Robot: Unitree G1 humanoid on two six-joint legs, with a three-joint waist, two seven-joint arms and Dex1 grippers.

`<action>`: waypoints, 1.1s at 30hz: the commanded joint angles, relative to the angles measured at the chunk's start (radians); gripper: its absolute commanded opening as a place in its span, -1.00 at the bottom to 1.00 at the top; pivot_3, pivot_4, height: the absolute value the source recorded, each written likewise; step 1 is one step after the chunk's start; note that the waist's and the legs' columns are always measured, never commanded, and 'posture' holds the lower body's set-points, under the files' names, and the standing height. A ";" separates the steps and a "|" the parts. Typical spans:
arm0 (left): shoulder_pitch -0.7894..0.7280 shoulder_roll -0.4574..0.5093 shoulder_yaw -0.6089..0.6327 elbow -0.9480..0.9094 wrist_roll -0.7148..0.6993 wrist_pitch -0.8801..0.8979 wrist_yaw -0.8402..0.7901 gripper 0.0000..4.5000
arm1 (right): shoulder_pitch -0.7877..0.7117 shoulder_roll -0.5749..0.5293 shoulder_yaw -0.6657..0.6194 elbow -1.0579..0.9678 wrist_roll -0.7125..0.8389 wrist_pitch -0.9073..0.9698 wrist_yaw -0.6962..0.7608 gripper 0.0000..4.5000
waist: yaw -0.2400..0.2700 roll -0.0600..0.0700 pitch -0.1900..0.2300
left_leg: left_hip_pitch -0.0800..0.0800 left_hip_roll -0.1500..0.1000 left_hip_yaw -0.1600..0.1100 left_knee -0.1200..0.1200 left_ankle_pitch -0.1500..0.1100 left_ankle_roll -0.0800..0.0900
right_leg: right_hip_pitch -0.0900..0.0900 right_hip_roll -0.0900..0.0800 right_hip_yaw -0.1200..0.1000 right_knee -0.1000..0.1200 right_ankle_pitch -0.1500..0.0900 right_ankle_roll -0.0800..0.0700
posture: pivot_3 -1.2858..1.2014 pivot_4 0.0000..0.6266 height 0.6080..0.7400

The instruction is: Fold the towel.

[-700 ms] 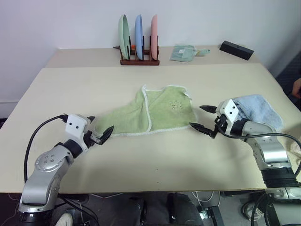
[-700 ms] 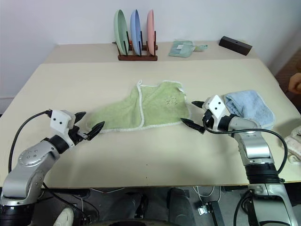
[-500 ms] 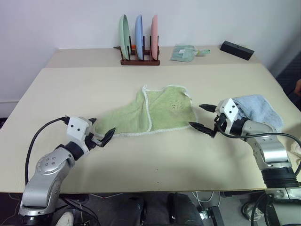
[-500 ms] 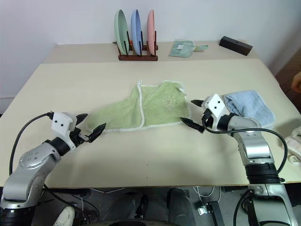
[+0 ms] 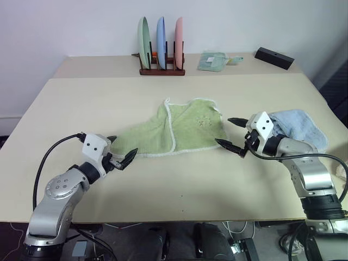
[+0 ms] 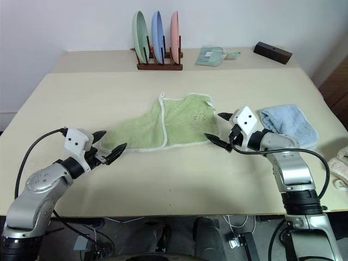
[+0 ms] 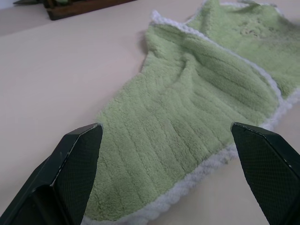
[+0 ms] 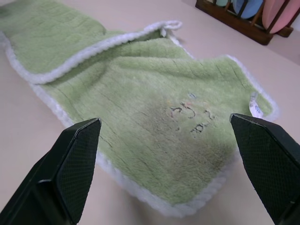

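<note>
- Nearest, one wide beige table (image 5: 179,185) carries everything; its top is plain and matte.
- Left gripper (image 5: 120,152) hangs low over the table at the towel's left end, fingers spread wide, gripping nothing. In the left wrist view the two black fingers (image 7: 77,154) frame the towel's near corner with bare table below them.
- Right gripper (image 5: 232,135) sits just off the towel's right edge, fingers likewise spread and empty. In the right wrist view its fingers (image 8: 77,157) frame the embroidered end.
- One towel (image 5: 179,130), light green with white edging, lies rumpled in the middle of the table between the two grippers. Its right part is folded over, a white seam running across it, with a small embroidered mark (image 8: 190,117) facing up. The left part tapers to a narrower tongue toward the left gripper.
- One blue towel (image 5: 302,128) lies bunched on the table to the right, just behind the right arm.
- A pale cloth (image 6: 340,168) shows at the right edge of the right eye view; what it is cannot be told.
- Farther back, a second beige surface (image 5: 98,65) meets the table along a straight seam.
- On it stands one dark wooden rack (image 5: 161,69) holding three upright plates: one green (image 5: 143,42), one blue (image 5: 160,41), one pink (image 5: 178,39).
- Right of the rack lies one small teal object (image 5: 212,61), then one black box (image 5: 273,57).
- A plain white wall (image 5: 81,24) closes the room behind.
</note>
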 commanded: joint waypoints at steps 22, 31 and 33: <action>-0.405 -0.120 -0.387 0.227 0.107 0.240 -0.056 0.99 | 0.043 0.092 0.043 -0.117 0.002 0.018 -0.102 1.00 | -0.003 0.000 0.000 | 0.000 0.000 0.000 0.000 0.000 0.000 | -0.001 0.000 0.000 0.001 0.000 0.000 | 0.03 -0.52 1.00; -0.420 -0.207 -0.277 0.266 0.064 0.338 0.022 0.73 | 0.089 0.075 0.027 -0.152 0.007 0.027 -0.112 1.00 | -0.002 0.000 0.000 | -0.001 -0.001 0.000 0.001 0.000 0.000 | -0.001 0.000 0.000 0.001 0.000 0.000 | 0.03 -0.52 1.00; -0.418 -0.206 -0.272 0.271 0.066 0.342 0.023 0.41 | 0.092 0.073 0.027 -0.157 0.009 0.029 -0.113 1.00 | -0.002 0.000 0.000 | 0.000 0.000 0.000 0.001 0.000 0.000 | -0.001 0.000 0.000 0.001 0.000 0.000 | 0.03 -0.52 1.00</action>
